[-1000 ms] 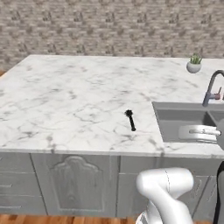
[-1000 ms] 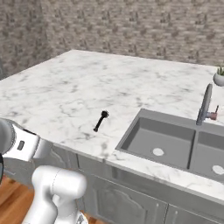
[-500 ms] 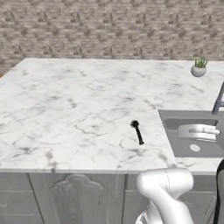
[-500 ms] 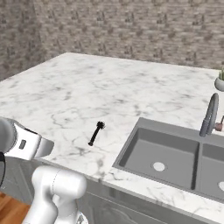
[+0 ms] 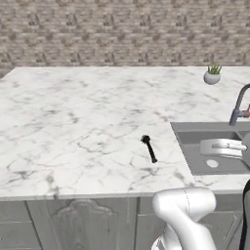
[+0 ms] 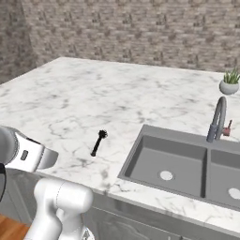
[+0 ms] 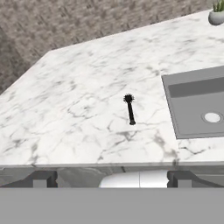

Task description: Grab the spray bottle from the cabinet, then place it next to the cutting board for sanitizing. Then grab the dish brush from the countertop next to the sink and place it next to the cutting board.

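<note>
Lying flat on the white marble countertop (image 5: 73, 122), the dish brush (image 5: 149, 148) sat untouched, its round head pointing away from the robot and its thin black handle toward the near edge. It rested just left of the sink (image 5: 215, 151), apart from the basin rim, with bare marble all around it. From the right base camera the same brush (image 6: 98, 142) lay between the counter's front edge and the sink's left wall (image 6: 133, 157). The hand camera looked down at the brush (image 7: 130, 109) from above and in front of the counter, well apart from it.

Only the two dark tips of the gripper (image 7: 112, 179) showed at the bottom corners of the hand view, set wide apart with nothing between them, so the hand was spread and empty.

Further right, the curved faucet (image 6: 218, 117) stood behind the basins, and a small potted plant (image 5: 212, 75) sat near the back of the slab.

Judging from this, the brush half of the task was not yet begun: no grasp had been made. No spray bottle or cutting board appeared, so whether the bottle had been placed could not be told.
</note>
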Tool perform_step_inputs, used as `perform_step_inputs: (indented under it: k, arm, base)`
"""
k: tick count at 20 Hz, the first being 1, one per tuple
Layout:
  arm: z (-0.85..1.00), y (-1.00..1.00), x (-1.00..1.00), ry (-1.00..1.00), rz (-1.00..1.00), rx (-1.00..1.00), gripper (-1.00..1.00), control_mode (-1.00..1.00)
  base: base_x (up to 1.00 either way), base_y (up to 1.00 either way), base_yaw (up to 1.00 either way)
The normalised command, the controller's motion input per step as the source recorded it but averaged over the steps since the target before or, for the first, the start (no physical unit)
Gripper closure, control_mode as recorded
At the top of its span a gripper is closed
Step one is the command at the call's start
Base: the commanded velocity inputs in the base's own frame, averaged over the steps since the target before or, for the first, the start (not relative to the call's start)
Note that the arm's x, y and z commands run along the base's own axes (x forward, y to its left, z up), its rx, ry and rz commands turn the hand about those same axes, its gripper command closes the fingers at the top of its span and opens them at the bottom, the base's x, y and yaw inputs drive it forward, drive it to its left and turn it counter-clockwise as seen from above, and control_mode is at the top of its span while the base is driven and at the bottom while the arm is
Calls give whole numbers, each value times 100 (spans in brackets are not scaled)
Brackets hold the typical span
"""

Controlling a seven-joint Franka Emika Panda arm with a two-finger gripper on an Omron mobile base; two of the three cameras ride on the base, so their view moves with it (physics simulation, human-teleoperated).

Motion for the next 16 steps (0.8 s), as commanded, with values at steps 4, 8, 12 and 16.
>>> perform_step_inputs:
  k: [4,8,12,16]
  arm:
    - [0,0,0,0,0,0,-100,100]
    - [-3,0,31,1,0,0,-100,-100]
    - [-15,0,38,8,0,0,-100,-100]
    - [-33,0,54,14,0,0,-100,-100]
  base:
    - [9,10,-13]
    - [0,0,0]
    - [0,0,0]
    - [0,0,0]
